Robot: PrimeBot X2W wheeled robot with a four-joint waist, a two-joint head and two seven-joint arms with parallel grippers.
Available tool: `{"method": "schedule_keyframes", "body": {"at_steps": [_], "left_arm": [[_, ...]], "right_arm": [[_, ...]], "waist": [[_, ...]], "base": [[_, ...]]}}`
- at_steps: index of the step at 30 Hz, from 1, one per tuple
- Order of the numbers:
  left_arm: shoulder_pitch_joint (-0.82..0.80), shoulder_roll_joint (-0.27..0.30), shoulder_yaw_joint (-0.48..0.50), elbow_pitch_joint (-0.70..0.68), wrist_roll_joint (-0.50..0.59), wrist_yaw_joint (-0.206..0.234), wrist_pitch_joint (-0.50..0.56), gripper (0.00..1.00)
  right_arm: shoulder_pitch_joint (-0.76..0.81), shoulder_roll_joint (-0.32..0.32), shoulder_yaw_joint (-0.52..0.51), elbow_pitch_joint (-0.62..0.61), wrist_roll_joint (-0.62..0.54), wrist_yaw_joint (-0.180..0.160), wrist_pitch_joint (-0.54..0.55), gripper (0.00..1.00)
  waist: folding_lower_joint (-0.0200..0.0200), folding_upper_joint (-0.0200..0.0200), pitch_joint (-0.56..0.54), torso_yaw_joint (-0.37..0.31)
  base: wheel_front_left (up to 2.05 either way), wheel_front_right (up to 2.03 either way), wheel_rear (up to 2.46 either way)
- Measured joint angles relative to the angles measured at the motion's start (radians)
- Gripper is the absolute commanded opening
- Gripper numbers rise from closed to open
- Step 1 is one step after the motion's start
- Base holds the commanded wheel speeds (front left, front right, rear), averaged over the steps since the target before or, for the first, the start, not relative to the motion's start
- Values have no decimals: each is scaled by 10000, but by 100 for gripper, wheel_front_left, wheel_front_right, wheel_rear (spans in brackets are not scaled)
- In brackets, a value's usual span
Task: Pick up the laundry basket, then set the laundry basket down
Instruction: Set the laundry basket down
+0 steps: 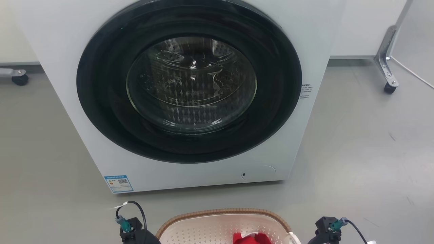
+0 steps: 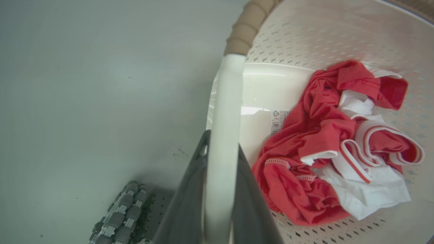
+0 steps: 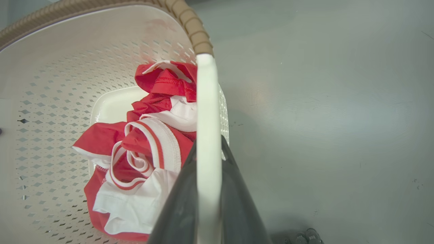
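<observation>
Gripping from both sides, the left gripper [image 2: 222,145] has its two dark fingers pressed narrowly on one white side handle [image 2: 225,101] of the laundry basket [image 1: 223,211], and the right gripper [image 3: 208,145] clamps the opposite handle [image 3: 207,101] the same way. The basket sits low between the arms, near the round glass door [image 1: 191,83] of the white washing machine [image 1: 61,51]. A crumpled red-and-white garment [image 2: 322,142] lies in it. Whether its base touches the grey floor [image 1: 366,145] cannot be told.
</observation>
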Motion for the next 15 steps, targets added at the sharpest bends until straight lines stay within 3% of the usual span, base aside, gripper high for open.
{"method": "schedule_keyframes", "body": {"at_steps": [15], "left_arm": [[-411,10,-132,-282,-12,-4,-894,0]], "right_arm": [[-480,-113,-98,-56,192,0,-468,0]], "waist": [[1,0,964,10]], "base": [[0,0,0]]}}
